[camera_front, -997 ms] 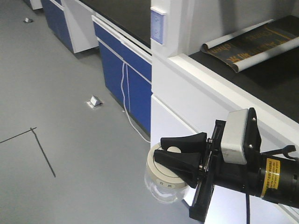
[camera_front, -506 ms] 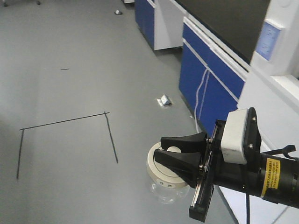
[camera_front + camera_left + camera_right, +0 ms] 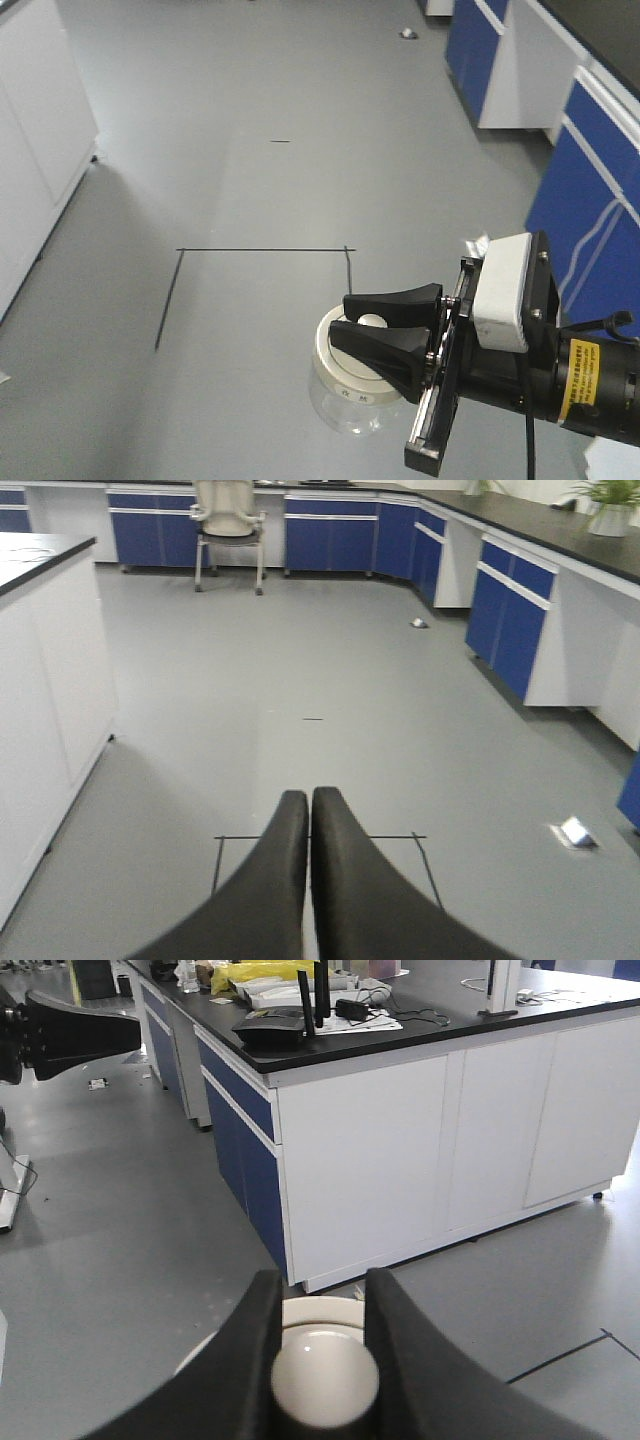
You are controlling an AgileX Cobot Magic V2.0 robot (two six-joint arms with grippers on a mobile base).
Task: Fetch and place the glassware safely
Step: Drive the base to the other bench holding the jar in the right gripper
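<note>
Glassware (image 3: 338, 372) hanging over floor (image 3: 200, 150), right gripper (image 3: 355, 318) jaws pinching its lid knob (image 3: 372, 320) | left gripper (image 3: 308, 802) jaws pressed together | I see blue cabinets (image 3: 600, 200) at 2 o'clock.

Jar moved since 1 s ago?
Yes. Still clamped in the right gripper, the glass jar swung left with the rig: the blue cabinets slid to the view's right edge, and it now hangs beside the black tape line.
</note>
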